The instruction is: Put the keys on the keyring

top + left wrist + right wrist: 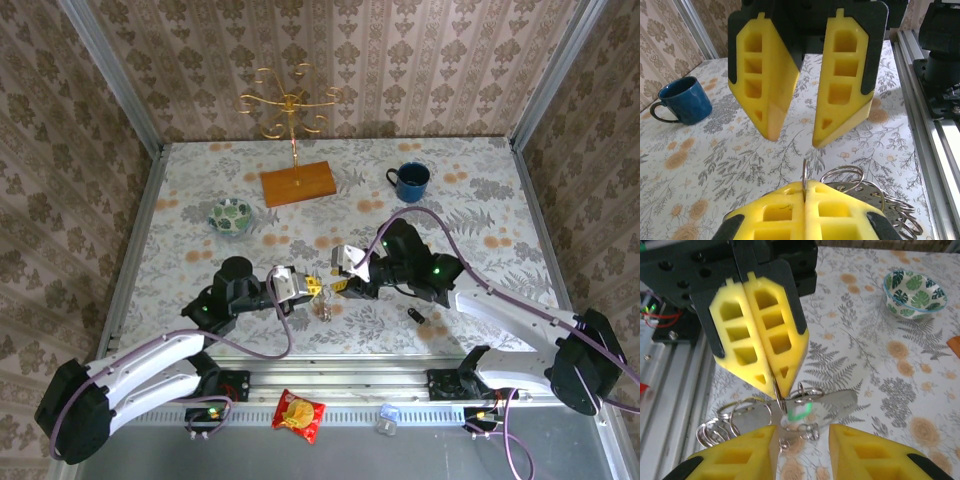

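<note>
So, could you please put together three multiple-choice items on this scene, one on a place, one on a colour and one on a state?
1. Where on the table does the blue mug stand? A far side, towards the right; B near left corner; C dead centre.
2. What colour are the bowl's leaves? A red; B green; C purple.
3. How is the left gripper? A wide open; B shut on the keyring; C shut on the mug.
Answers: 1 A, the top view shows it far back and right; 2 B, green leaves line its inside; 3 B, its fingers meet on a thin metal ring.

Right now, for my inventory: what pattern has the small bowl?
The bowl: green leaves on white; best in right wrist view.
</note>
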Motion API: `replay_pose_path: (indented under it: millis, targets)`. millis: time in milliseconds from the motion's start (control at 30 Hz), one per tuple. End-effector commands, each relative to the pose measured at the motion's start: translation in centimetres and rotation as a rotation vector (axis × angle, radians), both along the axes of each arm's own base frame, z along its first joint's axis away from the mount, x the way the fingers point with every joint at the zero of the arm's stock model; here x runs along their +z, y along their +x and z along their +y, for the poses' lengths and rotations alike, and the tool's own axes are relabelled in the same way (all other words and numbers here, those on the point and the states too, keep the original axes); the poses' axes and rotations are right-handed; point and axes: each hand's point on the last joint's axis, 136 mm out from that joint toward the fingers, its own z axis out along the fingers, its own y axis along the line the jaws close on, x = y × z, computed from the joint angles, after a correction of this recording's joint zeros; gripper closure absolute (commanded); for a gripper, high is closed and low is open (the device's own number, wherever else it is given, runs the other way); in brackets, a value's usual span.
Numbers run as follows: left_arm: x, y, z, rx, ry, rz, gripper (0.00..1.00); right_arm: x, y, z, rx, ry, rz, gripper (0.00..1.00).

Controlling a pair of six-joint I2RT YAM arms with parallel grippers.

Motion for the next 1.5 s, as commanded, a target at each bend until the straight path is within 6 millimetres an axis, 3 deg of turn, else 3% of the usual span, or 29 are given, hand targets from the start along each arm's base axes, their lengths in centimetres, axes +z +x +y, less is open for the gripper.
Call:
replay_pose_path:
  millis: [0, 600, 667, 800, 833, 900, 1033, 1167, 1467]
  targets:
    - [1.4, -0.5, -0.2, -0.025, -0.070, -0.019, 1.00, 1.4, -0.4, 1.3, 0.044, 0.101, 0.027, 0.67]
    - [1.4, -0.2, -0.3, -0.012, -0.107, -0.016, 1.00, -0.1, -0.6, 1.5, 0.065, 0.075, 0.063, 0.74]
    - [1.4, -0.2, -0.3, -0.013, -0.110, -0.013, 1.00, -0.2, -0.5, 1.8, 0.071, 0.076, 0.070, 0.78]
    - [1.4, -0.1, -0.3, -0.011, -0.113, -0.015, 1.00, 0.3, -0.2, 2.2, 0.081, 0.084, 0.063, 0.99]
    - [1.5, -0.1, -0.3, -0.006, -0.114, -0.019, 1.00, 0.5, -0.1, 2.3, 0.083, 0.085, 0.058, 1.00]
    - [1.5, 0.2, -0.1, 0.014, -0.112, -0.023, 0.98, 0.7, -0.2, 2.2, 0.087, 0.074, 0.052, 1.00]
    - [1.1, 0.7, 0.2, 0.051, -0.071, -0.036, 0.84, 0.6, -0.4, 1.7, 0.092, 0.024, 0.038, 1.00]
    - [0.5, 1.0, 0.2, 0.057, -0.008, -0.031, 0.84, 0.0, -0.7, 1.3, 0.109, -0.069, 0.014, 1.00]
    - [1.3, 0.9, 0.0, 0.043, -0.018, -0.047, 0.83, -0.8, -1.0, 1.8, 0.150, -0.228, -0.054, 1.00]
